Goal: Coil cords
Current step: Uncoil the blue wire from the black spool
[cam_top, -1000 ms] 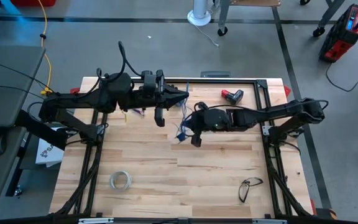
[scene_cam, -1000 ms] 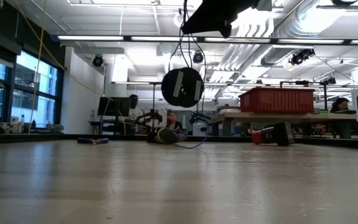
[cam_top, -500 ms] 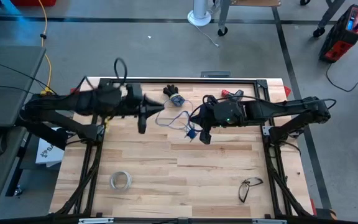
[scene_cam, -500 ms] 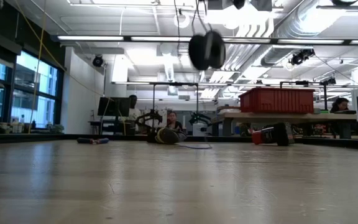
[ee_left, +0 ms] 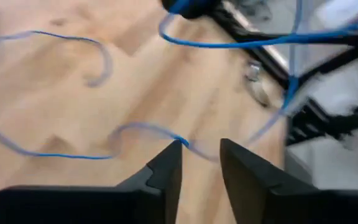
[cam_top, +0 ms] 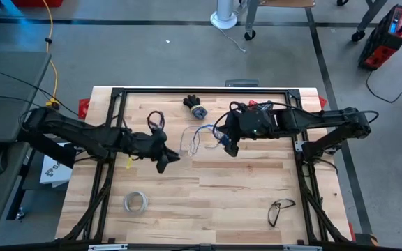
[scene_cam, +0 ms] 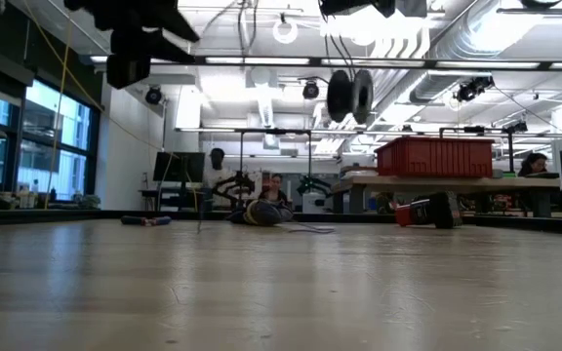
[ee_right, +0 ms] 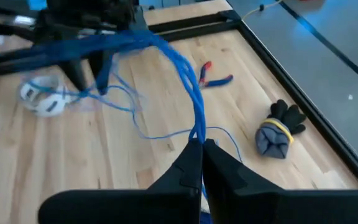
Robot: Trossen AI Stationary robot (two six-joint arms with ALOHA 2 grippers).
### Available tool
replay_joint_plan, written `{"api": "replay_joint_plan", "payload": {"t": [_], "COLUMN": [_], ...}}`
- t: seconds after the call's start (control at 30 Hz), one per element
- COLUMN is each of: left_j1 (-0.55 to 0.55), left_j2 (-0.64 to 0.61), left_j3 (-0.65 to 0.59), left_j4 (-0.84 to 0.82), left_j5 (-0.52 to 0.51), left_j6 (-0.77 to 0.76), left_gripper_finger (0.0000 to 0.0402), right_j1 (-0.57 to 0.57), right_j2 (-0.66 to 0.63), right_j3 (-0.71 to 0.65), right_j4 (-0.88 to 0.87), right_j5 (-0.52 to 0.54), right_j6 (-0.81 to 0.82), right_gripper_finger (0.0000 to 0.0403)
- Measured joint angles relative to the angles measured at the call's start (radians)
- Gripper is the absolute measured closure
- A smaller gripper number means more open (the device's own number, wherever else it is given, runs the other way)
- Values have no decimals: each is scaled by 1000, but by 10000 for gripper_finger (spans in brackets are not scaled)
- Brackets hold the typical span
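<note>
My right fingers (ee_right: pixel 199 149) are pinched together on the blue wire (ee_right: pixel 185 74), a bunch of strands running up between them; in the overhead frame they sit right of centre in the upper half (cam_top: pixel 232 148). The dark spool (scene_cam: pixel 350 95) hangs under that arm, up in the top middle of the low frame, clear of the tabletop (cam_top: pixel 208 209). My left fingers (ee_left: pixel 199 163) stand a little apart with nothing between them, the wire lying on the wood just beyond their tips; overhead they are left of centre (cam_top: pixel 165 164).

I judge the coiling far from done: the wire sprawls in loose loops (cam_top: pixel 195 136) between my two arms, and most of it has yet to be gathered onto the spool.

Around me: a rolled grey glove (cam_top: pixel 195 107) by the top edge, a whitish tape ring (cam_top: pixel 135 202) lower left, spectacles (cam_top: pixel 280 209) lower right, pliers (ee_right: pixel 215 79) near the frame rail. The glove lies nearest the loops and could snag them.
</note>
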Motion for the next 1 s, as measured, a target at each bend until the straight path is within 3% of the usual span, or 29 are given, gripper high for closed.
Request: {"api": "replay_joint_plan", "payload": {"t": [0.2, 0.3, 0.47, 0.77, 1.0], "left_j1": [-1, -2, 24, 44, 25], "left_j2": [-32, -54, -65, 58, 159], "left_j3": [46, 89, 159, 154, 161], "left_j4": [-26, -116, -250, -140, 81], "left_j5": [131, 150, -15, -194, -278], "left_j6": [8, 57, 195, 407, 545], "left_gripper_finger": [237, 219, 203, 197, 197], "right_j1": [-26, -40, -53, -58, -58], "right_j2": [-6, -6, -6, -6, -6], "right_j3": [0, 0, 0, 0, 0], "right_j4": [3, -7, 25, 209, 273], "right_j5": [41, 61, 9, -53, -104], "right_j6": [86, 103, 111, 181, 223], "right_gripper_finger": [403, 403, 403, 403, 403]}}
